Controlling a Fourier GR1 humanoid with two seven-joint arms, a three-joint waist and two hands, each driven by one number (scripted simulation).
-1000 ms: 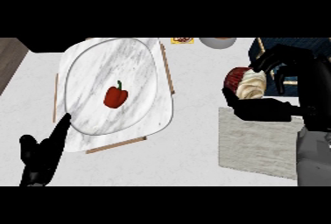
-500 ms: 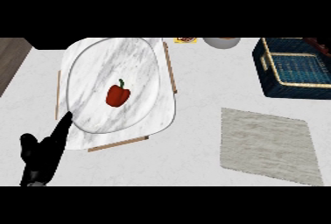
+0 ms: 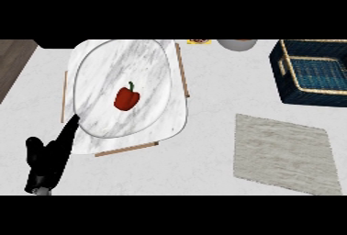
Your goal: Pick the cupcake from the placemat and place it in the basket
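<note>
The grey placemat [image 3: 284,153] lies bare at the lower right of the counter. The dark blue basket [image 3: 288,59] with a tan rim stands at the upper right; only blue weave shows inside it. No cupcake shows anywhere in the head view. My left hand [image 3: 46,163] rests open at the lower left, fingers straight and pointing up, their tips at the edge of the marble plate. My right hand is out of the picture.
A large marble plate [image 3: 102,92] on a wood-edged board fills the upper left, with a red bell pepper [image 3: 126,97] on it. A grey bowl [image 3: 236,44] and a small yellow item [image 3: 198,41] sit at the far edge.
One second ago my right hand held the cupcake beside the basket, above the placemat. Hand and cupcake then left the picture and stay out of it. The left hand has not moved.
</note>
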